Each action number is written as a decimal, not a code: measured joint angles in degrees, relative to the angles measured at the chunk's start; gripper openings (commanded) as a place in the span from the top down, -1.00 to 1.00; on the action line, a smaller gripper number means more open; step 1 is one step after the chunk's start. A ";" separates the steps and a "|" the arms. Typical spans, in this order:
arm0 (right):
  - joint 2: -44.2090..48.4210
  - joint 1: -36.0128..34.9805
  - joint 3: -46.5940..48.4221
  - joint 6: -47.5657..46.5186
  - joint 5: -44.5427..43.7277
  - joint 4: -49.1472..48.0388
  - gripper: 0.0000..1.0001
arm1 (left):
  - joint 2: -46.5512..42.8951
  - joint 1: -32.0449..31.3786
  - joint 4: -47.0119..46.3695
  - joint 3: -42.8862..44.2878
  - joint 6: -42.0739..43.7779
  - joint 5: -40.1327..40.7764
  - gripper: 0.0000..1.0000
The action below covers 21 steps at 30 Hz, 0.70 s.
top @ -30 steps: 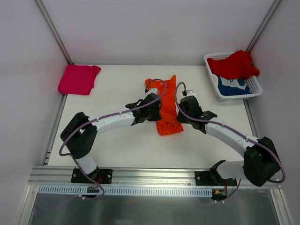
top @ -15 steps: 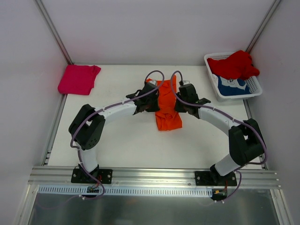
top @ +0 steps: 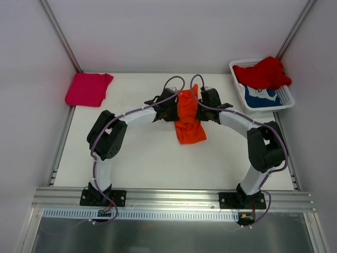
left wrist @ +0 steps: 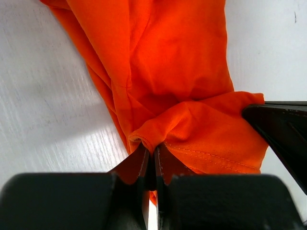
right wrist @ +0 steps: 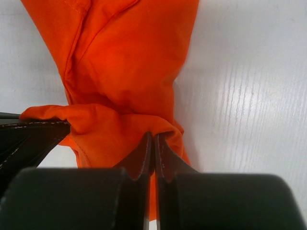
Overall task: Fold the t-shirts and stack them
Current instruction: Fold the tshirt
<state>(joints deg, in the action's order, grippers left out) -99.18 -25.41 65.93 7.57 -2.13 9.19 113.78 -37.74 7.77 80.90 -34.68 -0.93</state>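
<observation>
Two hands meet over the middle of the counter [top: 142, 158], one on each side of the orange t-shirt [top: 187, 118].

Left hand [left wrist: 153, 152]: jaws pressed together, a fold of orange cloth pinched between the tips. The cloth bunches right at the tips; the rest of the shirt spreads away from them.

Right hand [right wrist: 153, 139]: same state, jaws closed tight on a bunched fold at the shirt's other side.

Each wrist view shows a dark finger of the opposite hand at the frame edge, against the same gathered band of cloth.

From above, the shirt is drawn into a narrow strip between the two hands. Its nearer end lies crumpled on the counter, toward the arm bases.

Farther back, far left corner: magenta-pink t-shirt [top: 88, 88], lying flat, well apart from both hands.

Far right corner: white basket [top: 287, 97] holding the red t-shirt [top: 263, 73], heaped over the blue t-shirt [top: 261, 97] with its white print.
</observation>
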 measured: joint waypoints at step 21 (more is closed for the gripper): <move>-4.74 1.05 4.26 -0.37 1.09 0.04 -0.16 | 4.92 4.81 0.52 5.09 3.23 -1.60 -0.98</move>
<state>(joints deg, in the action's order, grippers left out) -103.92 -24.36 70.19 7.20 -1.04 9.23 118.69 -32.93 8.29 86.00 -31.44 -2.52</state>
